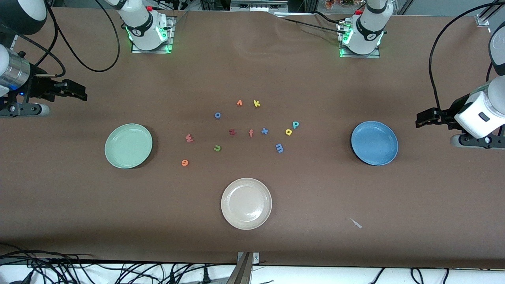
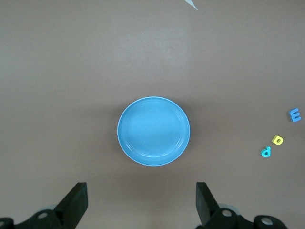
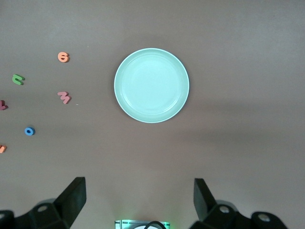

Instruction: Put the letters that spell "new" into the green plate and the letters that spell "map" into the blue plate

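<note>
The empty green plate lies toward the right arm's end, the empty blue plate toward the left arm's end. Between them on the table lie the pinkish w, green n and orange e, then the blue m, yellow a and teal p. My right gripper hangs open and empty over the table's end past the green plate. My left gripper hangs open and empty past the blue plate.
A cream-white plate lies nearest the front camera. Other loose letters lie among the rest: blue o, dark red z, salmon f, blue x, yellow k, an orange letter. A white scrap lies near the front edge.
</note>
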